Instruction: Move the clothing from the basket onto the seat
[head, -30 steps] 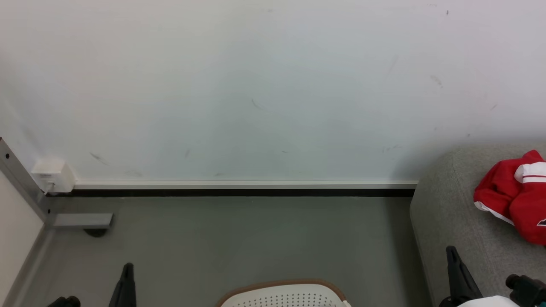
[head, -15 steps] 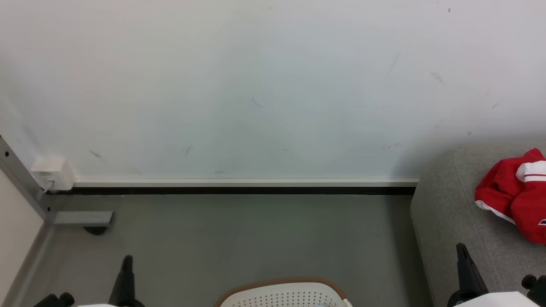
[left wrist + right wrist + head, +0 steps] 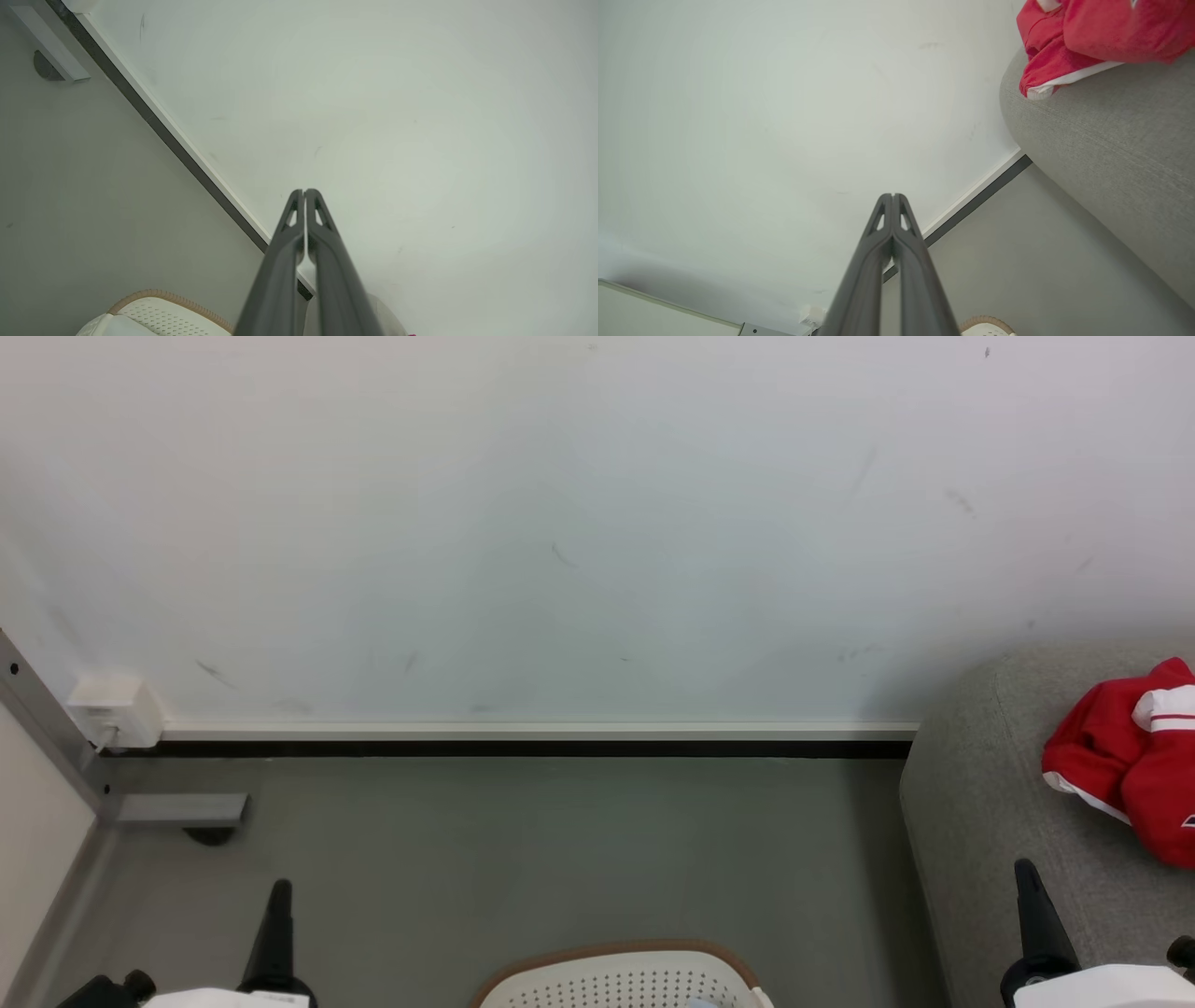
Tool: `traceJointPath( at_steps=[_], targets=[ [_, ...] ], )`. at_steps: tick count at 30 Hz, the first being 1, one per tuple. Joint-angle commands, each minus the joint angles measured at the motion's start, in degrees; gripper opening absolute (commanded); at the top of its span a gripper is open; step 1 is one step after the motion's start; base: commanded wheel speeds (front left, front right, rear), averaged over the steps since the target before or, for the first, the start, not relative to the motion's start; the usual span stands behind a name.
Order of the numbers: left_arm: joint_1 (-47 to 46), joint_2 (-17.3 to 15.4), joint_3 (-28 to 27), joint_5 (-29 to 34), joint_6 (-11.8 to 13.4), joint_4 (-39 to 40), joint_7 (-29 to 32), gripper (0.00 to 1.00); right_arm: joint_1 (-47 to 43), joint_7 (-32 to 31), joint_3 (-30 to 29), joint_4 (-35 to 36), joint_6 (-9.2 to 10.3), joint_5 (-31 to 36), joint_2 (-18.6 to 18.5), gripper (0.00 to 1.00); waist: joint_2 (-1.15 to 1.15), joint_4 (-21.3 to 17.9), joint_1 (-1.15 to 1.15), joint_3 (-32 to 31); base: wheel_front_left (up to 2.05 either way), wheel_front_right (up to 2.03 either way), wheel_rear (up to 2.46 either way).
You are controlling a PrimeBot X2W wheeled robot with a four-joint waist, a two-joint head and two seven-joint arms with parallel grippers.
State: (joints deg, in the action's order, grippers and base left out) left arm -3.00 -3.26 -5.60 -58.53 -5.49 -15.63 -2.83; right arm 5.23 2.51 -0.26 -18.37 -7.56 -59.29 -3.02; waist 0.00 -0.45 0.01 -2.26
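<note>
Red clothing [image 3: 1130, 765] with white trim lies bunched on the grey seat [image 3: 980, 803] at the right; the right wrist view has the clothing [image 3: 1087, 37] on the seat's [image 3: 1111, 149] rounded edge. The white basket [image 3: 621, 980] with its tan rim pokes up at the bottom centre, and its rim [image 3: 154, 308] appears low in the left wrist view; its inside is hidden. My left gripper [image 3: 278, 896] [image 3: 304, 191] is shut on nothing, left of the basket. My right gripper [image 3: 1027, 873] [image 3: 893, 195] is shut and empty, in front of the seat's near corner.
A white wall [image 3: 560, 523] with a dark baseboard [image 3: 523, 748] runs across ahead. A grey metal frame leg with a foot [image 3: 177, 810] and a small white box [image 3: 112, 712] stand at the left. Grey floor [image 3: 523, 849] lies between the frame and the seat.
The view has drifted slightly, the scene sliding upward. The right gripper's finger now shows further right and higher, and pale forearms have come in at the bottom corners.
</note>
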Motion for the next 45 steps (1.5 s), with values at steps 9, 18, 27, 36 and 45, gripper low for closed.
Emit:
traceJointPath(
  at_steps=[9,18,27,36,45],
  targets=[
    [-1.6,-0.17,-0.48,-6.55,0.25,1.59,1.83,0.0,1.55,-1.58,-1.35,1.36,0.06,-6.45,-0.12,0.0,0.0,0.06,-0.01,0.28,0.0,0.0,0.0],
    [-2.01,-0.1,-0.59,-11.32,0.48,2.23,3.24,0.0,1.75,-2.97,-2.21,1.78,0.07,-11.37,-0.16,0.0,0.0,0.11,-0.01,0.55,0.0,0.0,0.0],
    [-2.28,-0.02,-0.71,-15.98,0.62,2.83,4.43,0.0,1.95,-4.1,-3.02,2.17,0.08,-15.84,-0.2,0.0,0.0,0.17,-0.01,0.82,0.0,0.0,0.0],
    [-2.55,0.06,-0.81,-20.35,0.76,3.37,5.67,0.0,2.03,-5.27,-3.72,2.58,0.1,-19.97,-0.26,0.0,0.0,0.22,-0.01,1.09,0.0,0.0,0.0],
    [-2.84,0.12,-0.92,-24.27,0.95,3.86,6.84,0.0,2.08,-6.27,-4.41,2.9,0.11,-23.82,-0.32,0.0,0.0,0.27,-0.01,1.36,0.0,0.0,0.0]
  ],
)
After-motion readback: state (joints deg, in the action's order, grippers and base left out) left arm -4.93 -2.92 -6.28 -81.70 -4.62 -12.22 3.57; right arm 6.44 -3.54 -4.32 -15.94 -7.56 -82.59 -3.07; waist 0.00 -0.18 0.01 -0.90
